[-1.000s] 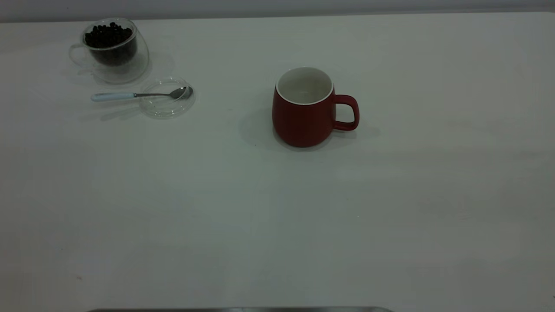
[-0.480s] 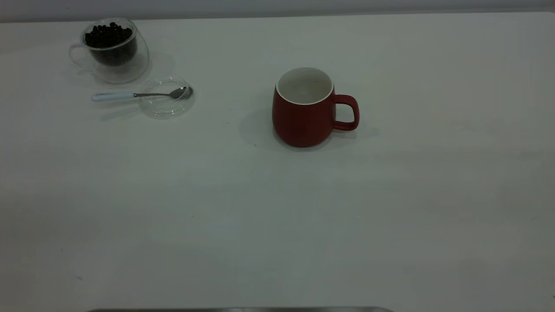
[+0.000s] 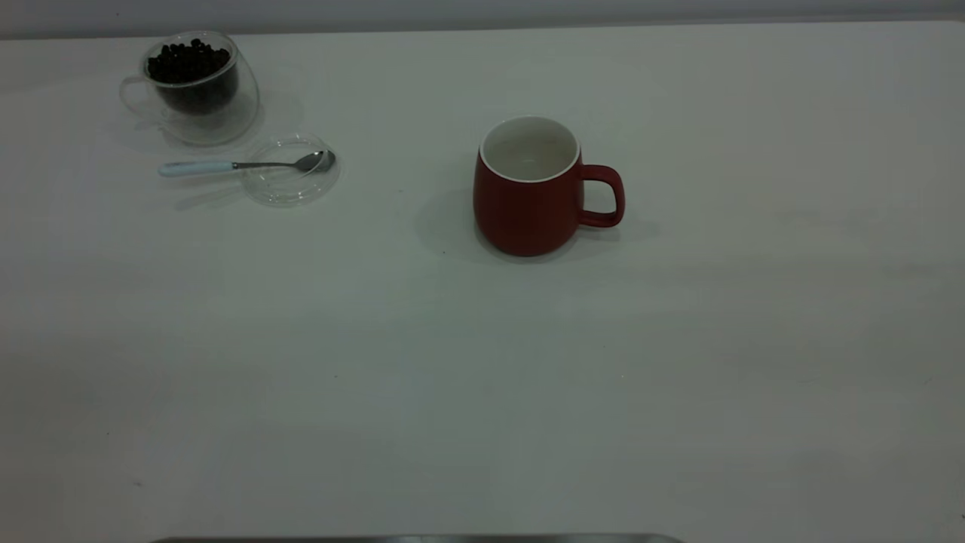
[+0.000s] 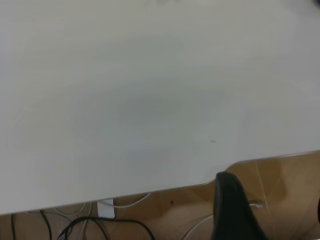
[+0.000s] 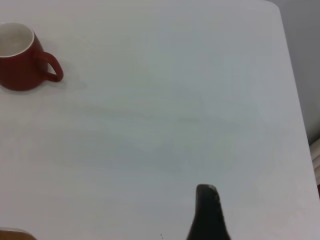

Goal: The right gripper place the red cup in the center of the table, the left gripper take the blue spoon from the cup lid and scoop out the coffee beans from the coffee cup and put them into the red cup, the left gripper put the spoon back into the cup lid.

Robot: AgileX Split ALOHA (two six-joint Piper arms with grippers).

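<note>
The red cup (image 3: 528, 196) stands upright and empty near the middle of the table (image 3: 482, 377), its handle pointing right. It also shows in the right wrist view (image 5: 20, 62). At the far left the clear coffee cup (image 3: 192, 87) holds a heap of coffee beans (image 3: 187, 62). In front of it lies the cup lid (image 3: 290, 179), with the blue spoon (image 3: 226, 165) resting across it, bowl in the lid and handle pointing left. Neither gripper shows in the exterior view. The left gripper (image 4: 272, 205) hangs open over the table's edge. Of the right gripper one finger (image 5: 207, 212) shows over bare table, far from the red cup, with nothing held.
The left wrist view shows the table's edge (image 4: 165, 186) with a wooden floor and cables (image 4: 100, 225) below it. The right wrist view shows the table's far right edge (image 5: 295, 100). A dark strip (image 3: 415, 539) lies along the front edge.
</note>
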